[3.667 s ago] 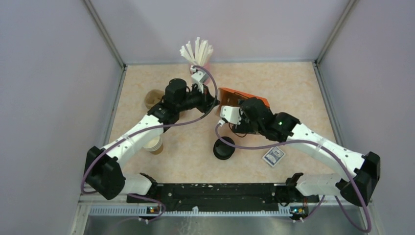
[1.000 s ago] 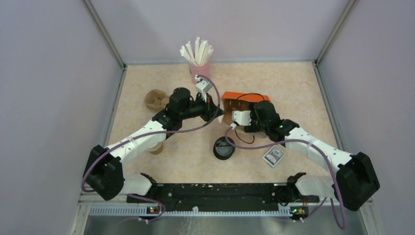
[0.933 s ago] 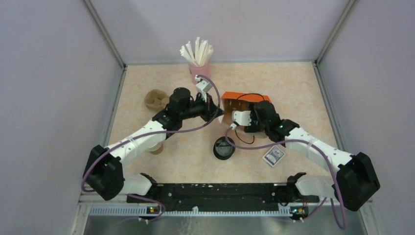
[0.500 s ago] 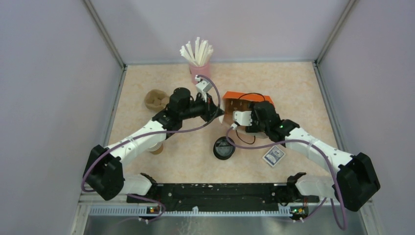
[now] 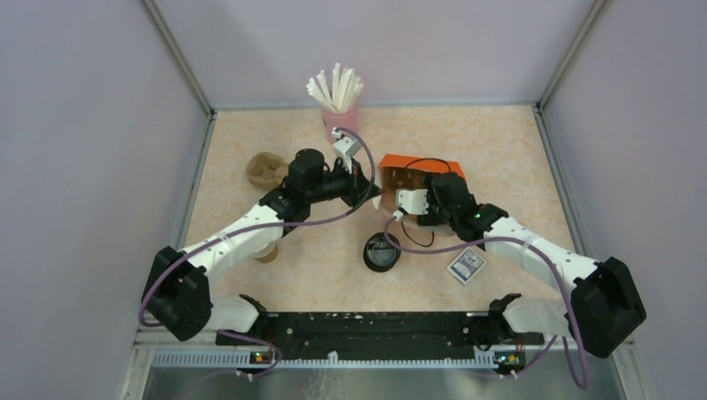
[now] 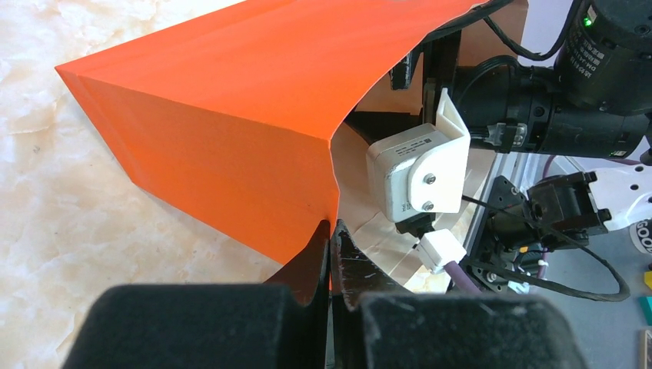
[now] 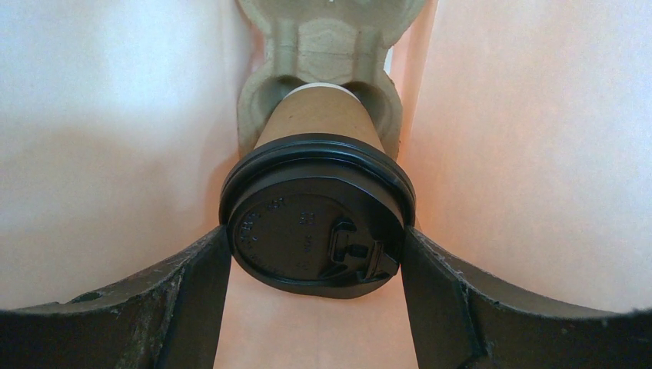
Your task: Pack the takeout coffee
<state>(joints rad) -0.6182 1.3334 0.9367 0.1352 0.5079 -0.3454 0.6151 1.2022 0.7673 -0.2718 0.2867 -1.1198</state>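
We see the right tool (image 7: 314, 244) reaching into the tall orange paper bag (image 5: 414, 163). Its two dark fingers (image 7: 192, 284) press against opposite sides of the lid rim of the takeout coffee (image 7: 317, 196), a small brown kraft paper cup with a round black plastic sip lid. That tool is therefore closed around the coffee at lid height. The cup is inside the bag, its base seated in one socket of a moulded grey-brown pulp carrier (image 7: 330, 46) that lies deeper in, with the bag's pale inner walls on either side. In the overhead view we cannot see the cup at all, because the right wrist hides it.

The left tool (image 6: 332, 231) is pinched narrow on the edge of the bag's mouth, with orange paper caught between its fingertips, and the mouth stands open. On the beige stone-patterned worktop (image 5: 517, 150), a flat black plastic lid (image 5: 381, 252) lies near the bag but apart from it. A pink cup of white straws (image 5: 338, 96) stands behind the left tool.
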